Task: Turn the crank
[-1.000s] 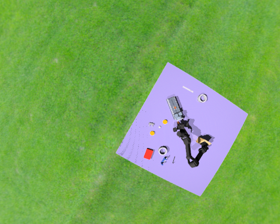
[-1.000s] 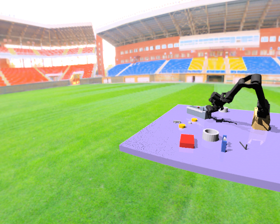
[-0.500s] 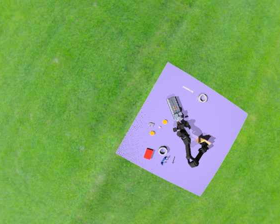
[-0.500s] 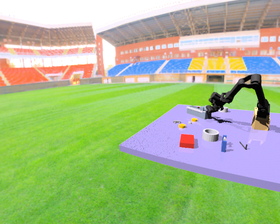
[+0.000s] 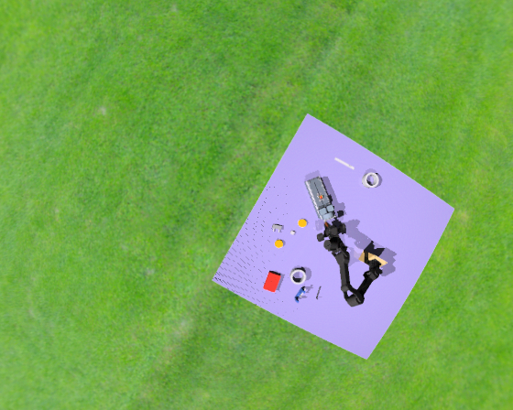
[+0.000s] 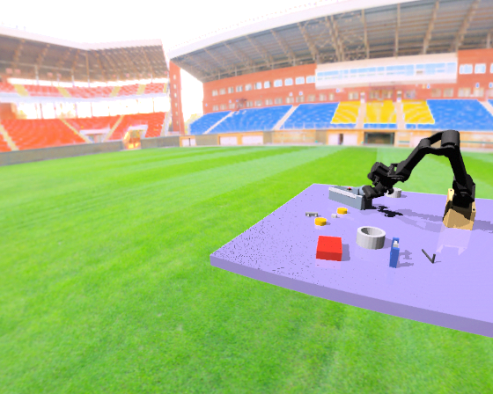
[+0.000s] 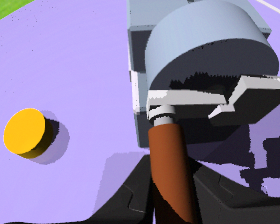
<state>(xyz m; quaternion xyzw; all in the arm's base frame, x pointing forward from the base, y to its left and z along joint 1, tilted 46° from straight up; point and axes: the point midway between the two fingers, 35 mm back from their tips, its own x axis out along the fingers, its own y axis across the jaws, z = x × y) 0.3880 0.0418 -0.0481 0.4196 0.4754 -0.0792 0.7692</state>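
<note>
The grey machine (image 5: 315,187) (image 6: 342,198) (image 7: 206,42) lies on the table, with a round grey drum at its near end. A pale crank arm (image 7: 191,98) crosses the drum's face and carries an orange-brown handle (image 7: 167,142). My gripper (image 7: 161,160) (image 5: 329,225) is shut on that handle, one black finger on each side. The slide's red pointer (image 5: 321,197) (image 6: 349,188) shows small on top of the machine, about mid-length. It is out of the wrist view. The brass zero marks are too small to tell, so I cannot tell whether the pointer is level with them.
A yellow disc (image 7: 25,131) (image 5: 302,222) lies left of the handle, another yellow disc (image 5: 278,243) farther off. A white ring (image 5: 371,179) stands beyond the machine. Another ring (image 5: 298,275), a red block (image 5: 272,281) and a blue item (image 6: 394,254) are farther away.
</note>
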